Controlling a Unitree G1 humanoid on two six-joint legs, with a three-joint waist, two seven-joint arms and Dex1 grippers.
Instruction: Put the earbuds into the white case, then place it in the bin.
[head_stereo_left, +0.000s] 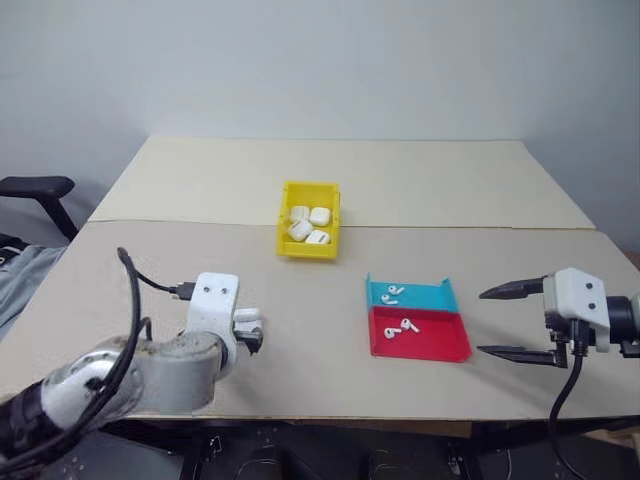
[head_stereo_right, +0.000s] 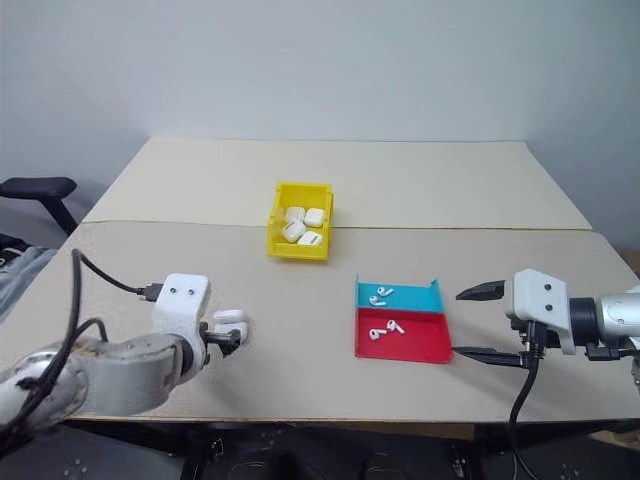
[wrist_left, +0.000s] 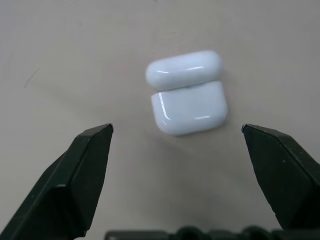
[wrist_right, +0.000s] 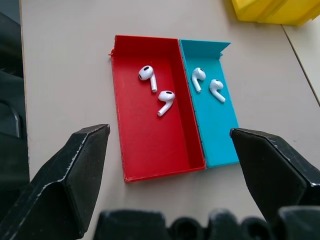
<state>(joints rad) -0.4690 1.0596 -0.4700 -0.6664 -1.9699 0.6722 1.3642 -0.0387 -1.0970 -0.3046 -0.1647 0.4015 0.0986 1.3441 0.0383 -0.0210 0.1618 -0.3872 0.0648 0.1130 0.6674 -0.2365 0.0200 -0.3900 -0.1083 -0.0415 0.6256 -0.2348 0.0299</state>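
Left wrist view: I see the left gripper (wrist_left: 177, 131) spread wide over the white case (wrist_left: 188, 106), lid open, on the table (head_stereo_left: 200, 190). Right gripper (wrist_right: 170, 132) spread to the right of earbuds (wrist_right: 158, 90) in the red tray (wrist_right: 150, 140) and blue tray (wrist_right: 220, 130). Yellow bin (head_stereo_left: 288, 245) holds other cases.
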